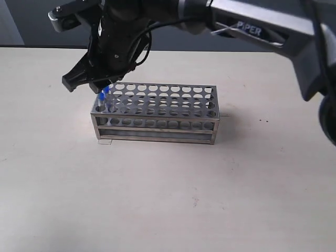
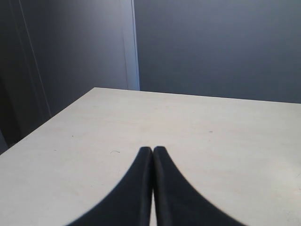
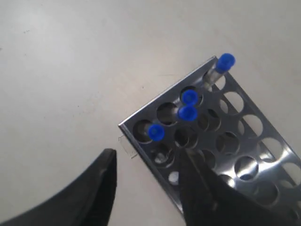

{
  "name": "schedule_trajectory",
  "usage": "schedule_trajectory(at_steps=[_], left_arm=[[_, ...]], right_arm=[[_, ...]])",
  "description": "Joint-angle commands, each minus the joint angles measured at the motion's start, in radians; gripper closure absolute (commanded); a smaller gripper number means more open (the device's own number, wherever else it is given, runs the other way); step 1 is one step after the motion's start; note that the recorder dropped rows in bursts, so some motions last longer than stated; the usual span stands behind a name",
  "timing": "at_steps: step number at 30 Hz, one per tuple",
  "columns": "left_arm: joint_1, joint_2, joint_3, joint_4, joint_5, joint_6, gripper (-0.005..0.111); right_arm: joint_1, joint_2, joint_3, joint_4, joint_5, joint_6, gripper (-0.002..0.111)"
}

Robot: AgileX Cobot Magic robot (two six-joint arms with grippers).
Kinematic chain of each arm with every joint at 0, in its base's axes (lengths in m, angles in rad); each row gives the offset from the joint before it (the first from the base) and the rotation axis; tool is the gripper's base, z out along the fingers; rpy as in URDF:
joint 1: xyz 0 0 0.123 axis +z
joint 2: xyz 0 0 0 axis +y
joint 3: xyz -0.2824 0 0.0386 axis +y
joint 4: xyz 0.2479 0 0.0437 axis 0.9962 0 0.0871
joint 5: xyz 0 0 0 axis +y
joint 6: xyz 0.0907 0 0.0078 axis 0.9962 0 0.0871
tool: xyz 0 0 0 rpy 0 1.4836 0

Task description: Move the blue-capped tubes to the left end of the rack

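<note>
The smooth black pincer (image 2: 153, 149) has its two curved fingers pressed together at the tips, with no gap between them. It sits above a bare, pale beige worktop (image 2: 211, 122). Beyond the far edge stands a flat grey wall (image 2: 216, 47) with a pale vertical strip (image 2: 131, 42).

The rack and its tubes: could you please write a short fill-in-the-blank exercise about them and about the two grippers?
1. The tubes in the rack have ___ caps.
2. The right wrist view shows ___ such tubes.
3. The right gripper, above the rack's left end, is ___.
4. The left gripper, over the table, is ___.
Missing words: blue; four; open; shut.
</note>
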Motion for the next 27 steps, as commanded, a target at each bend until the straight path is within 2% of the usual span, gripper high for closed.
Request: schedule_trajectory(at_steps=[1,3,5,7,8,9,13,15,20,27], left_arm=[[-0.006,0.003,0.003,-0.005,-0.005,-0.002,0.106],[-0.006,0.003,0.003,-0.005,-0.005,-0.002,0.106],[-0.006,0.003,0.003,-0.005,-0.005,-0.002,0.106],[-0.006,0.003,0.003,-0.005,-0.005,-0.002,0.106],[-0.006,0.003,0.003,-0.005,-0.005,-0.002,0.106],[-0.006,0.003,0.003,-0.005,-0.005,-0.002,0.106],[-0.006,0.003,0.003,-0.005,-0.005,-0.002,0.106],[-0.006,0.003,0.003,-0.005,-0.005,-0.002,0.106],[-0.006,0.003,0.003,-0.005,-0.005,-0.002,0.106],[-0.006,0.003,0.003,-0.005,-0.013,-0.002,0.106]], right_arm=[[-0.005,-0.081,-0.008,-0.064,0.118,0.005,0.066],[-0.005,-0.119,-0.008,-0.071,0.147,0.011,0.066],[-0.005,-0.162,-0.008,-0.071,0.15,0.011,0.072],[0.005,-0.24,-0.008,-0.071,0.152,0.011,0.09],[0.009,-0.305,-0.008,-0.068,0.168,0.011,0.104],[0.009,-0.337,-0.008,-0.064,0.182,0.011,0.109],[0.009,-0.487,-0.006,-0.064,0.245,0.016,0.106],[0.009,-0.548,0.0,-0.062,0.245,0.088,0.106],[0.009,-0.603,0.0,-0.062,0.245,0.088,0.106],[0.007,-0.686,0.003,-0.231,0.245,0.12,0.106]])
